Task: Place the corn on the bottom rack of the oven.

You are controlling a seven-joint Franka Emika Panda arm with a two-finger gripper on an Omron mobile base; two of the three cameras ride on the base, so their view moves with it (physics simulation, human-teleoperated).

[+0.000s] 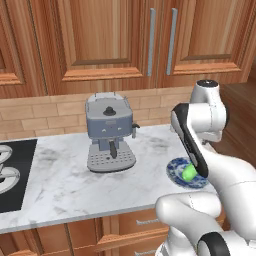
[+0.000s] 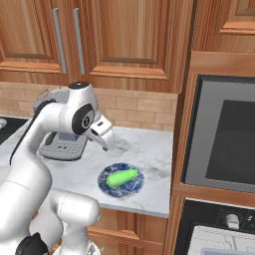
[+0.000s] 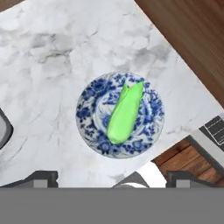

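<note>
Hand view puts the corn (image 3: 125,113) at frame centre, lying diagonally on the blue-and-white plate (image 3: 89,124), pointed end toward the upper right, rounded end toward the lower left. You should expect a light, stiff, smooth cob that may roll or slip; take it across its thick middle, jaws square to its long axis. The plate looks breakable, so avoid pressing down on it. The gripper (image 3: 111,180) sits at the bottom edge, its fingertips set wide and holding nothing, well above the cob. In the right base view the corn (image 2: 121,177) lies lower centre, below and right of the gripper (image 2: 106,142); the oven (image 2: 221,144) stands at the right edge.
</note>
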